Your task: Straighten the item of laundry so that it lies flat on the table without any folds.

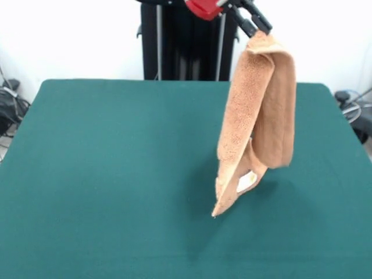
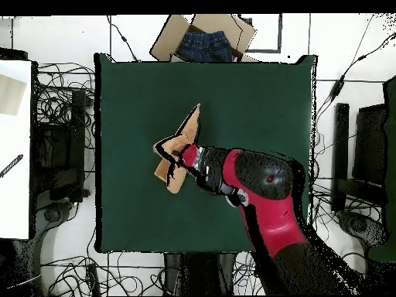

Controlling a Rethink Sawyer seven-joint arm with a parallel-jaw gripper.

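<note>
A tan terry towel hangs folded in the air over the dark green table, held by its top edge. Its lowest corner hangs just above the table top. A small white label shows near its lower end. My gripper is at the top of the front view, shut on the towel's upper edge. In the overhead view the towel shows as a narrow folded shape over the table, left of my gripper and the red arm.
A cardboard box with blue jeans sits past the table's far edge in the overhead view. Cables lie on the floor around the table. A white surface stands at the left. The robot pedestal is behind the table.
</note>
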